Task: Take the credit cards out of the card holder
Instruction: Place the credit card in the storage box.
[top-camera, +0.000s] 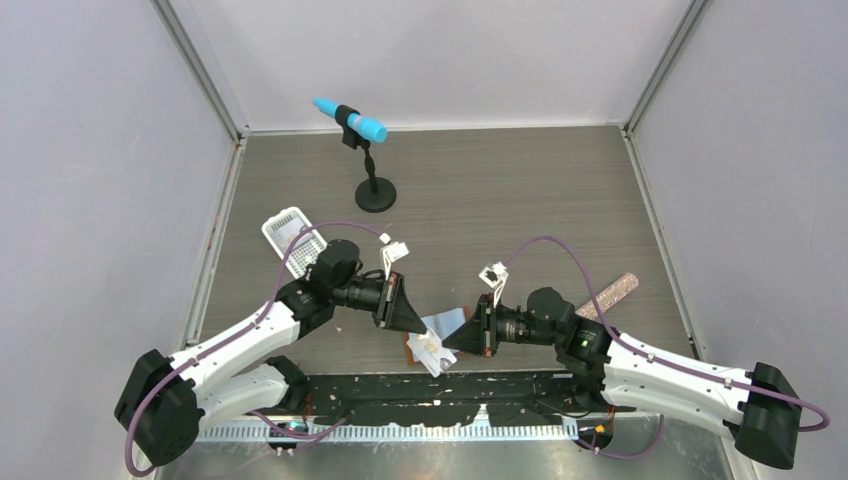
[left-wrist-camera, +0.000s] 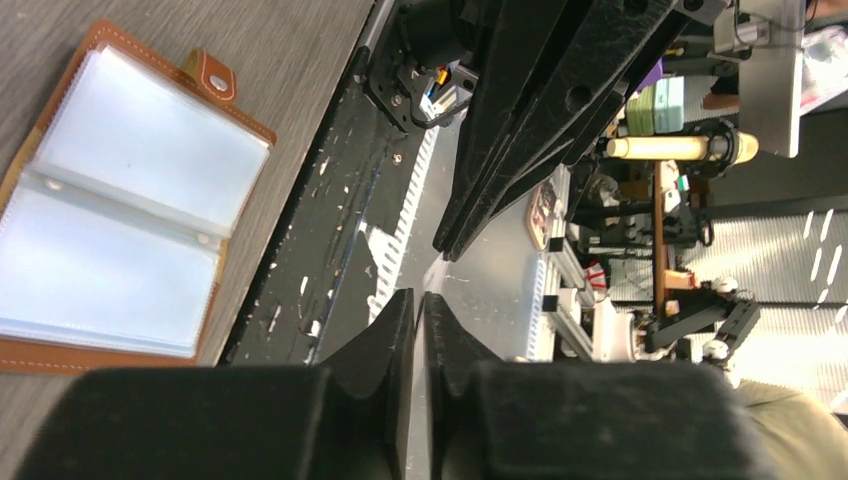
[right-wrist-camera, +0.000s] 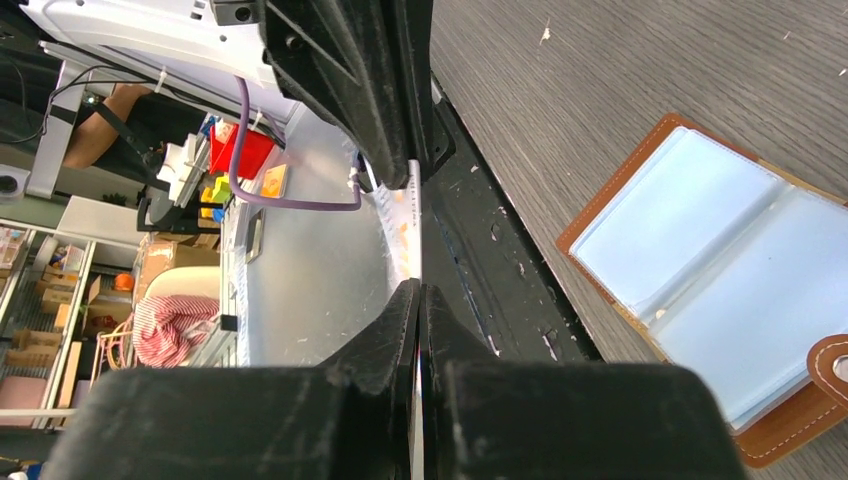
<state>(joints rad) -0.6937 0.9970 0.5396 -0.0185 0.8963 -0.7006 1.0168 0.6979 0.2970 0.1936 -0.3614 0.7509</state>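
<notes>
Right wrist shows right hand pinching credit card (left hand crowding ahead).

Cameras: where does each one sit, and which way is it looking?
Top external: high behind the arms, looking down at the table; left arm and right arm show.
Left wrist: on the left arm, facing the table's near edge; the left jaws, shut, show below.
Right wrist: on the right arm, facing that edge; the right jaws pinch a credit card.
Shared: all views show the open card holder.
</notes>
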